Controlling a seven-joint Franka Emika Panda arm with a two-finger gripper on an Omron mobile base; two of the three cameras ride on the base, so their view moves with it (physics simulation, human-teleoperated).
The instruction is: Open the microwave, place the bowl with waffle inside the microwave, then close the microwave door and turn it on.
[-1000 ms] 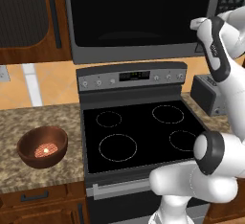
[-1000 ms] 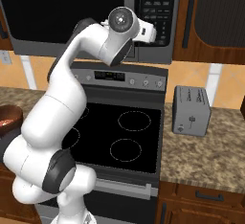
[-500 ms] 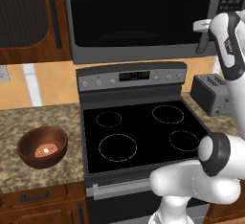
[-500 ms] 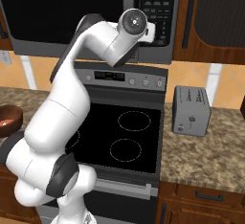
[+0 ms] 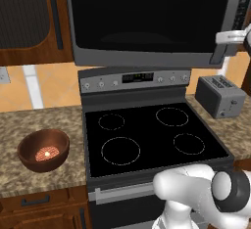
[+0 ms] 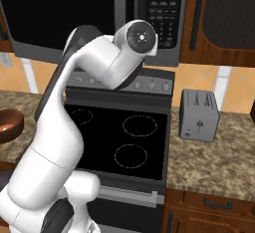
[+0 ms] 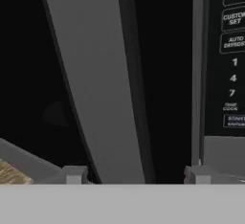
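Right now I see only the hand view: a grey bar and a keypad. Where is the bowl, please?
Observer: The bowl sits on the counter left of the stove, and the waffle lies in it.
Operator: Where does my gripper stand on the microwave?
Observer: In the left base view the gripper is at the right end of the microwave door, beside its handle.
Operator: Is something on the counter at the right side?
Observer: Yes, a toaster stands there, right of the stove.
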